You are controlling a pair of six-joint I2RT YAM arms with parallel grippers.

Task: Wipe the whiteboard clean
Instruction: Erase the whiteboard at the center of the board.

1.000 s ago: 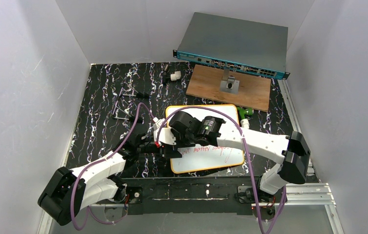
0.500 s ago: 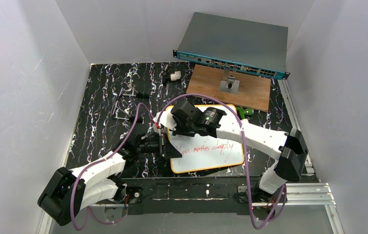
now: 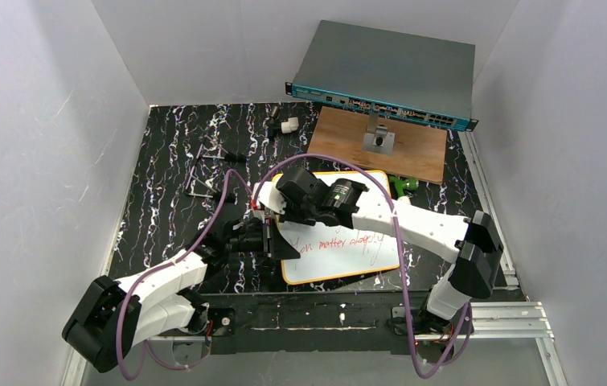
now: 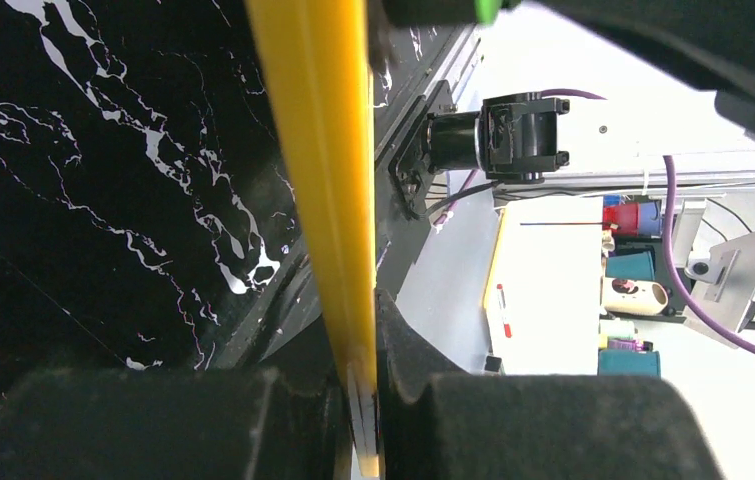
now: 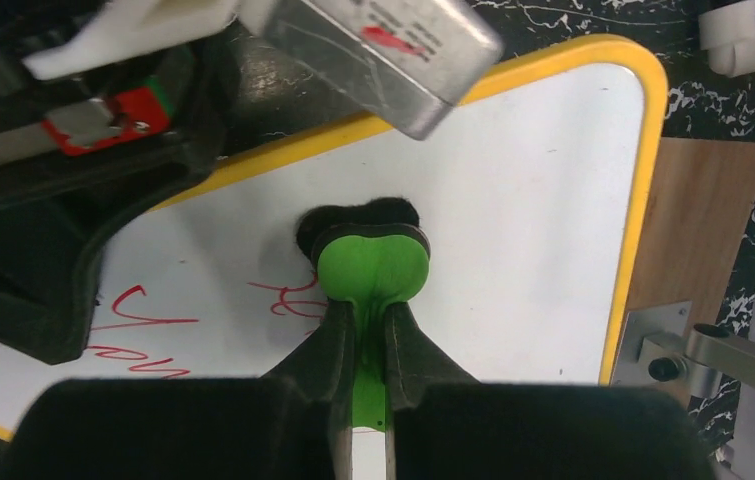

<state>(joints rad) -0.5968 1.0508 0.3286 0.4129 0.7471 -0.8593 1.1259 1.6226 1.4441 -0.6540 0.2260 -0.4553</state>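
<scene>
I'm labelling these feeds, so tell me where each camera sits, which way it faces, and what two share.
Top external: above and behind the robot, looking down at the table and whiteboard; left arm and right arm show.
Left wrist: on the left gripper, looking along the whiteboard's yellow rim clamped in its jaws.
Right wrist: on the right gripper, looking down onto the whiteboard; its jaws pinch a green eraser.
Shared: all show the whiteboard.
</scene>
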